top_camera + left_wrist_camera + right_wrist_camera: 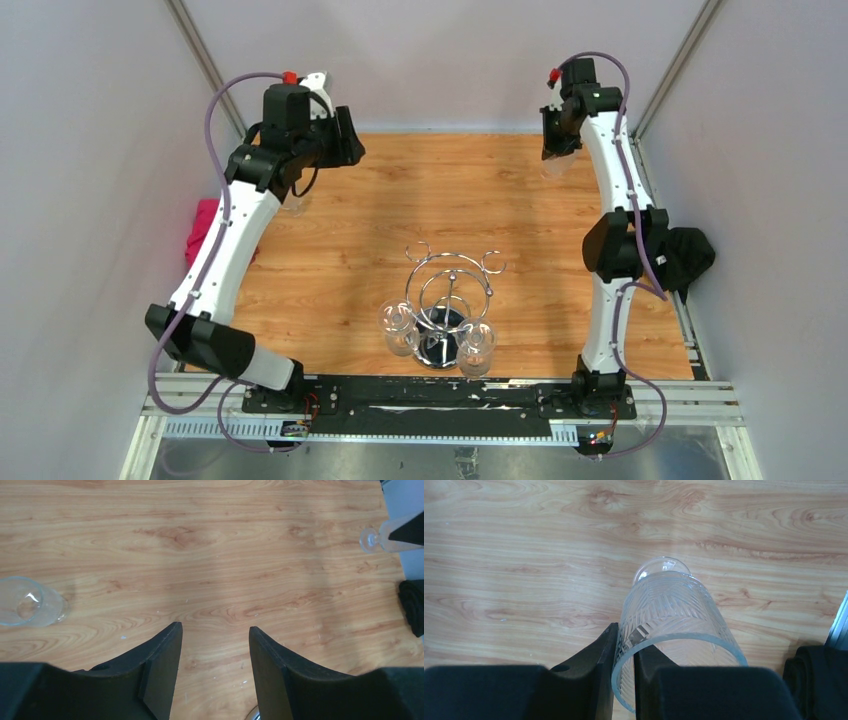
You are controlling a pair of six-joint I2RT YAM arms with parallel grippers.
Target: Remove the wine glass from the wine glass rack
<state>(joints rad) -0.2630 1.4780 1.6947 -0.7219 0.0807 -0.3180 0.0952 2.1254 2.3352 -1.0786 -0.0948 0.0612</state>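
Note:
The wine glass rack (452,292), a chrome wire stand, rises near the table's front middle. Two wine glasses (398,326) (476,347) hang from it, bowls down. Far back on the right, my right gripper (625,640) is shut on the rim wall of a cut-pattern wine glass (674,610), one finger inside and one outside, with the glass held above the wood. That glass also appears as a wine glass (382,537) at the right edge of the left wrist view. My left gripper (215,627) is open and empty over bare wood at the far left.
Another clear glass (27,607) stands on the table left of my left gripper. A pink cloth (205,230) lies at the left wall. A black cloth (819,680) lies at the right edge by the metal rail. Grey walls enclose the table.

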